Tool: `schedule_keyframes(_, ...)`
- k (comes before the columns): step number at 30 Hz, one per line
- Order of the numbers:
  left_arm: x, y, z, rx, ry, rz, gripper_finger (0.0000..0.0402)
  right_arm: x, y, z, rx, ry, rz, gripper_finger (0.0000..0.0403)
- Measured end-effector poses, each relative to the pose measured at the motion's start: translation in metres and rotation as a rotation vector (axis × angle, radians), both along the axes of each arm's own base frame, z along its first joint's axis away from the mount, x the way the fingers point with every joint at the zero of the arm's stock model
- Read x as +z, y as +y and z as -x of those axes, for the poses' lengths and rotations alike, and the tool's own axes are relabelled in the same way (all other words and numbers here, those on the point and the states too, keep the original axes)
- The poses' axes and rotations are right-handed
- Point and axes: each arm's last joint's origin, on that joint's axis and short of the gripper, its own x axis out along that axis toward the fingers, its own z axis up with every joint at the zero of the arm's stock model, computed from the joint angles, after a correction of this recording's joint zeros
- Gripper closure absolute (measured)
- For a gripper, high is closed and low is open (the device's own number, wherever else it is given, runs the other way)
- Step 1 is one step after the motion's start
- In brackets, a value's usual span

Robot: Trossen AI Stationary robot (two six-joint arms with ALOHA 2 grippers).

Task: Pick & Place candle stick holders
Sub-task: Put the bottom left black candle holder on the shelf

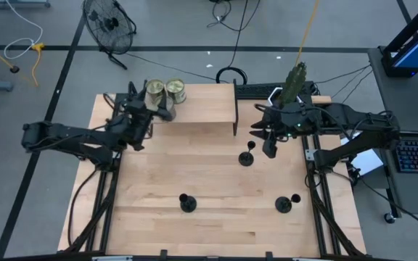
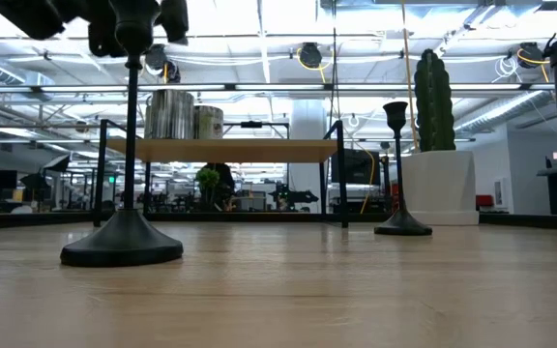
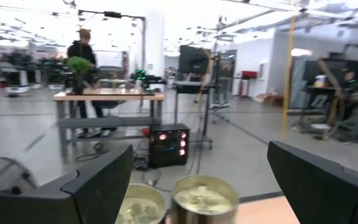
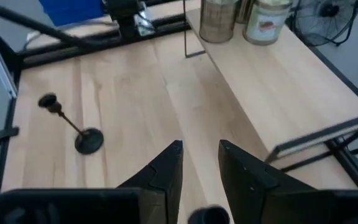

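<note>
Three black candle stick holders stand on their round bases on the wooden table: one mid-table (image 1: 247,156), one near-left (image 1: 187,203) and one near-right (image 1: 285,204). My right gripper (image 1: 268,148) hangs above and just right of the mid-table holder, its fingers (image 4: 201,165) a little apart and pointing left and slantwise down. A dark round top (image 4: 207,216) shows low between them, and I see no touch. The near-left holder (image 4: 79,130) shows farther off. My left gripper (image 3: 201,148) is wide open above three tins (image 1: 165,91) on the shelf. The low view shows two of the holders upright (image 2: 131,145) (image 2: 396,174).
A raised wooden shelf (image 1: 205,109) on thin black legs stands at the far middle, with the tins at its left end. A potted cactus (image 1: 294,81) stands at the far right, behind my right arm. Bare tabletop (image 1: 216,181) lies between the holders.
</note>
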Motion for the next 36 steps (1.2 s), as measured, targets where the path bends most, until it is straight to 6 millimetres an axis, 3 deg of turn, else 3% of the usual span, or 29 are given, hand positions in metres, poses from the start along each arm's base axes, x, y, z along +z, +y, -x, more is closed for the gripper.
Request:
schedule_keyframes(8, 0.008, -0.031, 0.005, -0.134, 0.000, -0.013, 0.0023, -0.008, -0.001, 0.028, -0.004, -0.072, -0.013, 0.0307)
schedule_keyframes(13, 0.015, -0.051, 0.006, -0.182, 0.031, -0.006, 0.0023, -0.040, -0.002, 0.044, -0.022, -0.165, -0.057, 0.0309)
schedule_keyframes(23, 0.055, -0.090, 0.003, -0.363, 0.141, -0.018, 0.0023, -0.105, -0.003, 0.072, -0.069, -0.326, -0.165, 0.0308)
schedule_keyframes(29, 0.071, -0.107, 0.006, -0.468, 0.146, 0.035, 0.0023, -0.127, -0.003, 0.089, -0.085, -0.386, -0.210, 0.0309)
schedule_keyframes(36, 0.071, -0.126, -0.002, -0.645, 0.144, 0.085, 0.0023, -0.136, -0.004, 0.103, -0.085, -0.425, -0.214, 0.0308)
